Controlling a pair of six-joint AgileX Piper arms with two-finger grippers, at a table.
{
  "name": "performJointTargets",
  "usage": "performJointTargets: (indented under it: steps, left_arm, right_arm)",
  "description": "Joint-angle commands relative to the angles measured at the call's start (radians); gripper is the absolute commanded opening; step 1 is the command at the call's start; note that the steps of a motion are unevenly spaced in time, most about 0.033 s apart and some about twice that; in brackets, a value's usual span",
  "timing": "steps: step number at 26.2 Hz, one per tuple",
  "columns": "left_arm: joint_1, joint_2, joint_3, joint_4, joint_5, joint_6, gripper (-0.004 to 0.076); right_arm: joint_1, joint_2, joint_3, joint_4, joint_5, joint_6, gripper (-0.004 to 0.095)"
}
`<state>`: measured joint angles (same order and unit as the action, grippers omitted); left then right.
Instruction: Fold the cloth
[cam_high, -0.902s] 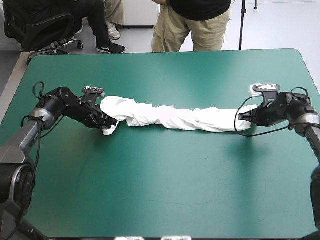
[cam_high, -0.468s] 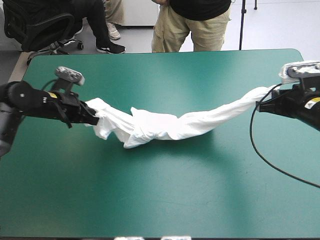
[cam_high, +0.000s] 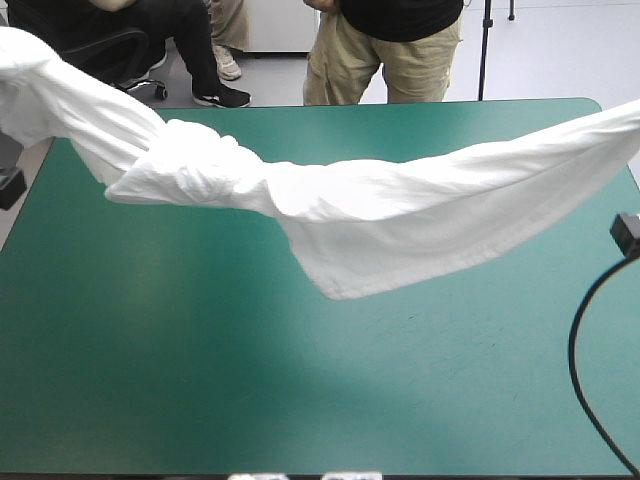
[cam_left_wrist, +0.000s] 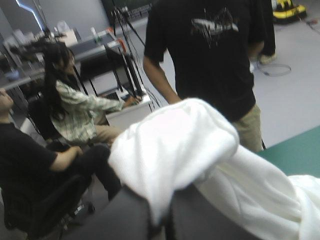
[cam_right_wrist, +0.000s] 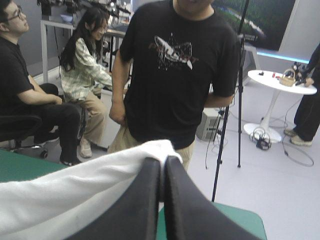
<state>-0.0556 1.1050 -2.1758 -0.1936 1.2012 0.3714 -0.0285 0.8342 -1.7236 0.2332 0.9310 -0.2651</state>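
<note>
T-shirt (cam_high: 380, 215) up in the air over the teal-green worktop (cam_high: 200, 380), stretched across, middle sagging. One end pinched in the left hand (cam_left_wrist: 161, 210), the other in the right hand (cam_right_wrist: 162, 167), both nearly pressed together.

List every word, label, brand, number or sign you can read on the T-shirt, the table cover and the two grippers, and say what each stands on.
None can be read. The white T-shirt is plain, the teal-green table cover bears no print, and no marking shows on the left gripper or the right gripper.
</note>
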Motion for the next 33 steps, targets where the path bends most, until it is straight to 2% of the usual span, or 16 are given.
performJointTargets:
  steps: [1,8,12,16,21,22,23,24,25,29,30,32,33]
  left_arm:
    - [-0.003,-0.001,-0.084,-0.002,-0.074,-0.019,-0.0009]
    - [-0.003,0.023,-0.031,-0.002,0.035,-0.034,-0.0009]
    - [-0.003,0.066,0.115,-0.017,0.074,-0.043,-0.0009]
    - [-0.003,0.134,0.298,-0.056,0.06,-0.042,-0.0009]
    - [-0.003,0.294,0.473,-0.104,-0.022,0.037,-0.0009]
    - [-0.003,0.338,0.497,-0.113,-0.053,0.05,-0.0009]
    - [-0.003,0.423,0.524,-0.136,-0.119,0.063,-0.0009]
    - [-0.003,0.475,0.523,-0.148,-0.153,0.063,-0.0009]
    - [-0.005,0.563,0.519,-0.203,-0.231,0.07,-0.0009]
    - [-0.024,0.747,0.457,-0.317,-0.348,0.112,-0.0009]
    - [-0.038,0.803,0.429,-0.314,-0.37,0.115,-0.0009]
    - [-0.063,0.888,0.367,-0.306,-0.395,0.124,-0.0001]
    - [-0.07,0.921,0.342,-0.308,-0.404,0.127,0.0029]
  right_arm:
    - [-0.007,-0.013,-0.093,0.011,0.001,-0.012,-0.0017]
    - [-0.007,-0.025,-0.033,0.037,0.116,0.011,-0.0017]
    - [-0.007,-0.025,0.133,0.093,0.107,0.011,-0.0017]
    - [-0.007,-0.013,0.339,0.139,0.046,0.011,-0.0017]
    - [-0.007,0.073,0.591,0.145,-0.122,0.0,-0.0017]
    - [-0.007,0.103,0.62,0.145,-0.156,-0.003,-0.0017]
    - [-0.007,0.177,0.671,0.143,-0.243,-0.021,-0.0017]
    - [-0.007,0.211,0.682,0.137,-0.277,-0.025,-0.0017]
    - [-0.007,0.302,0.684,0.132,-0.351,-0.027,-0.0017]
    - [-0.007,0.485,0.639,0.132,-0.515,-0.054,-0.0017]
    - [-0.007,0.531,0.618,0.132,-0.527,-0.054,-0.0017]
    - [-0.007,0.643,0.549,0.121,-0.478,-0.062,0.0032]
    - [-0.007,0.695,0.509,0.121,-0.438,-0.064,0.0124]
